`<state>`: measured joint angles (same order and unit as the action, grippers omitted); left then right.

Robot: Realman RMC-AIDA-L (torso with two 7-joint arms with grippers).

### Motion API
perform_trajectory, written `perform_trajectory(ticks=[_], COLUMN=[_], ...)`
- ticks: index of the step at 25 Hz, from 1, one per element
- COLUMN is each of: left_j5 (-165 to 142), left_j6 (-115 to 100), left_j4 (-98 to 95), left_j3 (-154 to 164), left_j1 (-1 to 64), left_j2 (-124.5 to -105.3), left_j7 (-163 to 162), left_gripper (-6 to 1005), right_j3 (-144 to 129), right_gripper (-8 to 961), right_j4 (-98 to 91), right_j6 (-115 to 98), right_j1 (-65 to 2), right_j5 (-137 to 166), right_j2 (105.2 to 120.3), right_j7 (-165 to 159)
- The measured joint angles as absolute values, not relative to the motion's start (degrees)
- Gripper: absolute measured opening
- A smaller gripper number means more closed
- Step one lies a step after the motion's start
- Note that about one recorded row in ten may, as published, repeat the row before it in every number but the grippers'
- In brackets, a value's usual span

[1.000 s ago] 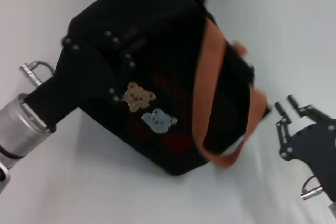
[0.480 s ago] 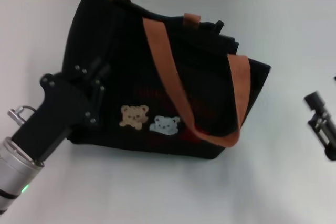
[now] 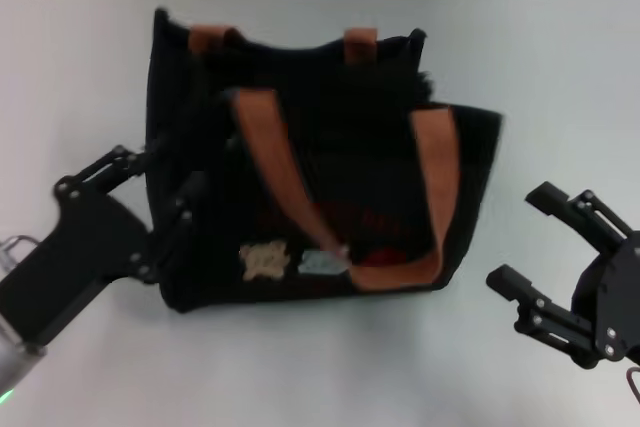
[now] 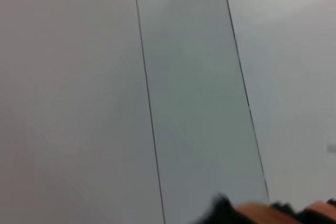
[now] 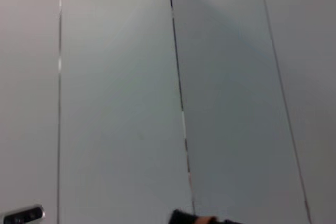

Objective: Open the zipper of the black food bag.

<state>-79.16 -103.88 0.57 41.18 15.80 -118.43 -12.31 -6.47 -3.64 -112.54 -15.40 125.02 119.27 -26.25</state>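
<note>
1. One black food bag [image 3: 330,157] stands on a pale worktop [image 3: 560,77], near the middle of the head view, between the robot's two arms.
2. The bag is boxy and stands upright on its base. Its long axis runs across the view from left to right, and its top edge faces up.
3. Two brown-orange webbing handles [image 3: 275,162] show. One forms a wide loop draped over the front face; the other shows as two short tabs at the far top edge.
4. Two small bear patches [image 3: 290,262], one tan and one white, sit side by side near the bag's near edge, beside dim red lettering.
5. The zipper cannot be made out along the dark top edge, and no pull tab is visible.
6. The left pincer [image 3: 150,187] is at the bag's left side, its two black fingers spread apart, with the tips against or just beside the fabric; it grips nothing clearly.
7. The right pincer [image 3: 535,242] hovers over the worktop to the right of the bag, apart from it, fingers wide open and empty.
8. Both wrist views show mostly pale wall panels, with a sliver of black bag and orange handle at the edge.
</note>
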Motion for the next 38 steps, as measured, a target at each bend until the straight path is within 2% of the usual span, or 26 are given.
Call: perform_trajectory(ticks=[2, 6, 10, 14, 19, 23, 38], left_j5=[-79.8, -84.3, -86.0, -90.0, -97.3, -98.7, -98.4], left_j6=[-106.4, -110.1, -113.7, -114.2, -112.0, -110.8, -110.5], left_j4=[-2.6, -11.5, -16.7, -18.9, -19.6, -20.0, -20.1], left_j3=[41.2, 41.3, 41.1, 44.9, 46.8, 46.5, 45.5], left_j1=[13.5, 8.8, 5.7, 6.1, 10.5, 11.3, 10.7], left_j2=[-118.30, -117.58, -116.72, -115.34, -115.60, -116.49, -117.25], left_j7=[-14.1, -21.9, -27.6, -33.2, -38.8, -38.9, -36.9], left_gripper=[323, 485, 579, 672, 802, 802, 802], right_j3=[-7.0, -9.6, -12.8, -17.0, -18.8, -19.1, -18.6], right_gripper=[838, 839, 839, 839, 838, 838, 839], right_j4=[-5.1, -8.8, -11.8, -14.5, -15.8, -16.0, -16.2], right_j6=[-112.9, -113.2, -113.9, -113.4, -112.3, -111.8, -110.8], right_j1=[-16.1, -17.7, -18.6, -20.2, -22.0, -22.2, -21.9], right_j5=[125.4, 126.8, 127.3, 127.3, 127.3, 127.2, 126.3], right_j2=[119.27, 119.27, 119.27, 119.23, 119.24, 119.26, 119.37], right_j7=[-28.1, -32.0, -35.3, -39.2, -42.3, -42.4, -41.9])
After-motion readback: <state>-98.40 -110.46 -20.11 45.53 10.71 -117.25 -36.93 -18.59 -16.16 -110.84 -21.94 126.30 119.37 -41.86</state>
